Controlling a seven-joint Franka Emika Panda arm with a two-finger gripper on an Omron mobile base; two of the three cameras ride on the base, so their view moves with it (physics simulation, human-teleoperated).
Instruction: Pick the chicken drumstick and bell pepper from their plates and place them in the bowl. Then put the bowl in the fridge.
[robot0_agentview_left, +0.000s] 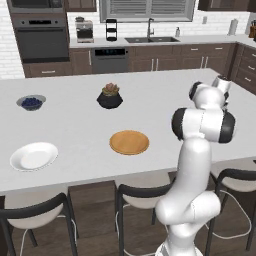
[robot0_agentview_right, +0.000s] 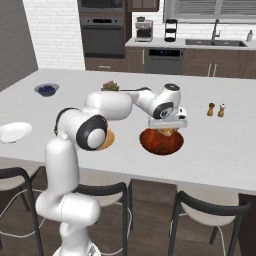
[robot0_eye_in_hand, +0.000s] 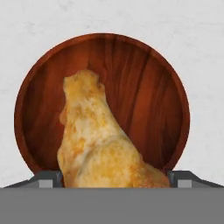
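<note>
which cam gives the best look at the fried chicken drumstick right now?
Hand view: the golden-orange fried chicken drumstick looms large between the jaws, over the reddish-brown wooden bowl. In the right base view it is a small orange patch under the hand, above the bowl. In the left base view the arm blocks that spot.

Drumstick (robot0_eye_in_hand: 100, 140) is held above the bowl (robot0_eye_in_hand: 148, 78); both plates (robot0_agentview_left: 34, 156) sit left.

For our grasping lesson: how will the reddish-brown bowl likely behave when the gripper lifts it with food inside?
The bowl looks rigid, wood-grained and glossy, so its rim may slip between narrow fingertips. It sits wide and low, so tipping seems unlikely. The chicken drumstick is still held in the gripper; once inside, it may shift if the bowl tilts.
</note>
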